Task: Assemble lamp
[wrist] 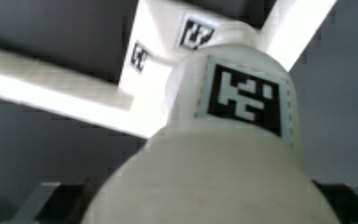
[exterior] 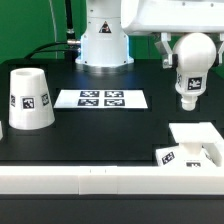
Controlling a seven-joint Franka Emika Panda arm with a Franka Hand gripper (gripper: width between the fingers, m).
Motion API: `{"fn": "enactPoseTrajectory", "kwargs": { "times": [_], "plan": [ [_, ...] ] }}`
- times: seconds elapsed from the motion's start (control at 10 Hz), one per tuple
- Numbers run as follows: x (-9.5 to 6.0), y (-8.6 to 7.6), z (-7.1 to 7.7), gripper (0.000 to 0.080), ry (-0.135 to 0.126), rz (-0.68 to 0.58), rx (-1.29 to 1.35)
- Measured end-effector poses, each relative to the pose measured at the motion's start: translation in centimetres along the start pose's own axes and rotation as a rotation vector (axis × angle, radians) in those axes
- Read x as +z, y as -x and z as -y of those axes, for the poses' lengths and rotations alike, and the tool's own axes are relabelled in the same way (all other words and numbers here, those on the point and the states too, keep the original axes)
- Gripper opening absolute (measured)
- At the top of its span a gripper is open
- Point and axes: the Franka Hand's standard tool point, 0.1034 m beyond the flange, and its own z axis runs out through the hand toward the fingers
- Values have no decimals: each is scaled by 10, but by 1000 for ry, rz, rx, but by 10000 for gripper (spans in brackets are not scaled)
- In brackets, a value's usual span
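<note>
My gripper [exterior: 190, 62] is shut on the white round-headed bulb [exterior: 189, 80] and holds it in the air at the exterior view's right, its narrow end pointing down, above the flat square base [exterior: 193, 145]. In the wrist view the bulb [wrist: 220, 140] with its square tag fills the middle, between my dark fingers [wrist: 34, 200], and the base [wrist: 185, 40] lies beyond its tip. The tapered cup-like shade [exterior: 29, 99] stands upright on the black table at the exterior view's left, apart from my gripper.
The marker board [exterior: 101, 98] lies flat in the middle of the table. A white rail [exterior: 90, 180] runs along the table's near edge, touching the base. The robot's white pedestal [exterior: 103, 40] stands at the back.
</note>
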Motion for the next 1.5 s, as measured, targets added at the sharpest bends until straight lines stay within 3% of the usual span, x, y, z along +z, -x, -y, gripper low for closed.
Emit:
{"fn": "enactPoseTrajectory", "kwargs": {
  "times": [0.3,0.6,0.9,1.3,1.5],
  "plan": [
    [2,1,0,576,6,-30,-6],
    [4,-3,-7,576,42,-154,-60],
    [1,-25,-19,576,48,-124,-138],
    [3,-21,-16,576,46,-119,-140],
    [10,-31,-20,576,50,-126,-149]
  ]
}}
